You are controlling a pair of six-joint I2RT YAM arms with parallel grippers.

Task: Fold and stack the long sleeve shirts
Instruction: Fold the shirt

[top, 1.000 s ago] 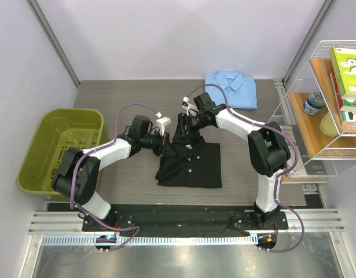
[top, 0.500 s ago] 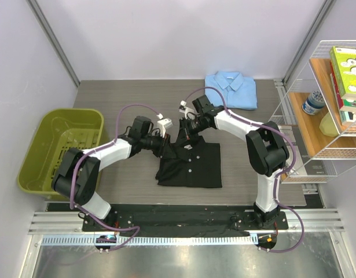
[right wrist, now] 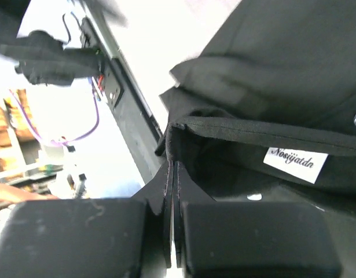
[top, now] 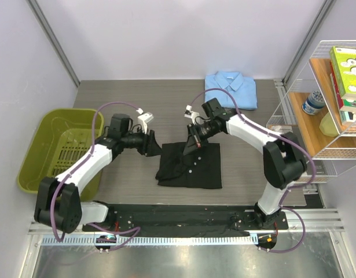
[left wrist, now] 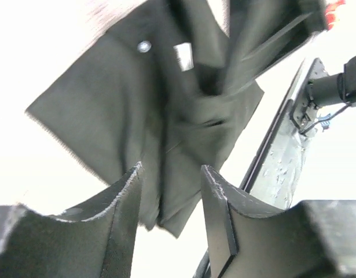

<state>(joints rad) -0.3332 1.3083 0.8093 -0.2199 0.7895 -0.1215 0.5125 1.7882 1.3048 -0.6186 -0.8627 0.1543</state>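
Right wrist view: right tool (right wrist: 172, 202) pinched shut on an edge of black shirt (top: 192, 168), mid-worktop (top: 166, 92). Left tool (left wrist: 169, 191) parted, empty. Risk: a one-sided pull likely drags the folds apart. Blue shirt (top: 231, 90) lies folded at far edge.

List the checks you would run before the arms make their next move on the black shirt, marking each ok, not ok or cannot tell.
1. The right gripper has a firm hold: ok, jaws shut on a fold at the collar of the black shirt.
2. The left gripper is free of cloth: ok, jaws apart with nothing pinched, beside the shirt's left edge.
3. The black shirt lies flat: not ok, rumpled at the collar end.
4. The light blue shirt is folded: ok, neat at the far edge of the table.
5. The shirts are stacked: not ok, they lie apart.
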